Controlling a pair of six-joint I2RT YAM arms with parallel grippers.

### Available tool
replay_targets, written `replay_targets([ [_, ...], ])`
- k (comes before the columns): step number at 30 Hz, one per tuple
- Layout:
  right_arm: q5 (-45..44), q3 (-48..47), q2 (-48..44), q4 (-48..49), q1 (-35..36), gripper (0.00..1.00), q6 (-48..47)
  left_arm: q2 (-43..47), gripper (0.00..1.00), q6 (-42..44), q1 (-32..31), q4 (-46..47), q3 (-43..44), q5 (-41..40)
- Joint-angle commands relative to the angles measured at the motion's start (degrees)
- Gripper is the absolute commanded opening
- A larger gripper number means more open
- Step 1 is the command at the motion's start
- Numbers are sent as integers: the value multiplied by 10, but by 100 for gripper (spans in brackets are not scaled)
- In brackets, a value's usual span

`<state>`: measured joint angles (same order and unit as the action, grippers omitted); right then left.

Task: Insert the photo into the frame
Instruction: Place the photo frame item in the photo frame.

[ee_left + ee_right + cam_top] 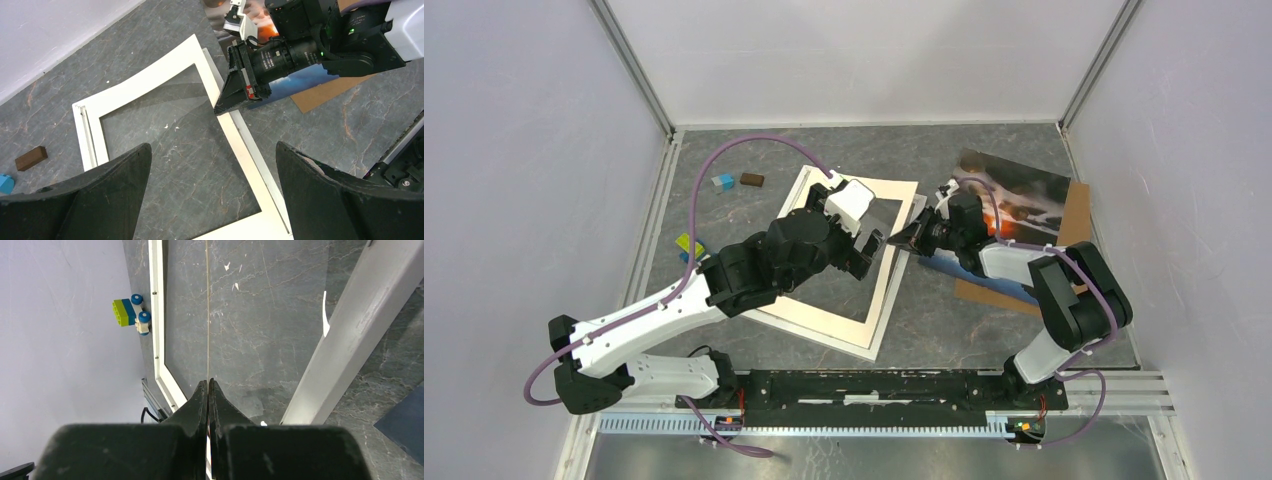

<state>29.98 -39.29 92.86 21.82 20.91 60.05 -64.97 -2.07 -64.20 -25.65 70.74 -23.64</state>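
The white frame [886, 290] [145, 75] [156, 315] lies flat mid-table, the bare tabletop showing through its opening. My left gripper [867, 248] [212, 146] hovers open over that opening with nothing between its fingers. My right gripper [904, 238] [220, 108] [208, 382] reaches in at the frame's right border. It is shut on a thin cream mat that is seen edge-on. The photo [1024, 190] [305, 75], dark with an orange glow, lies to the right, partly hidden by the right arm.
A brown backing board [1076, 215] [325, 92] lies under the photo. A green-and-blue toy block [689, 245] [129, 312] sits by the left wall. A small blue block [722, 181] and a brown block [751, 180] [31, 157] lie at the back left. Walls close in three sides.
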Motion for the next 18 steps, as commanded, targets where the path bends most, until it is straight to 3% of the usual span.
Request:
replay_targets([
  [1,-23,0,7,34,10,0,11,12,99,18,1,12,8,4],
  [11,-11,-28,31,7,15,0,-19,12,99,16,0,9,9,8],
  [18,-18,-48,27,-45,15,24,-82,9,99,17,0,8,10,8],
])
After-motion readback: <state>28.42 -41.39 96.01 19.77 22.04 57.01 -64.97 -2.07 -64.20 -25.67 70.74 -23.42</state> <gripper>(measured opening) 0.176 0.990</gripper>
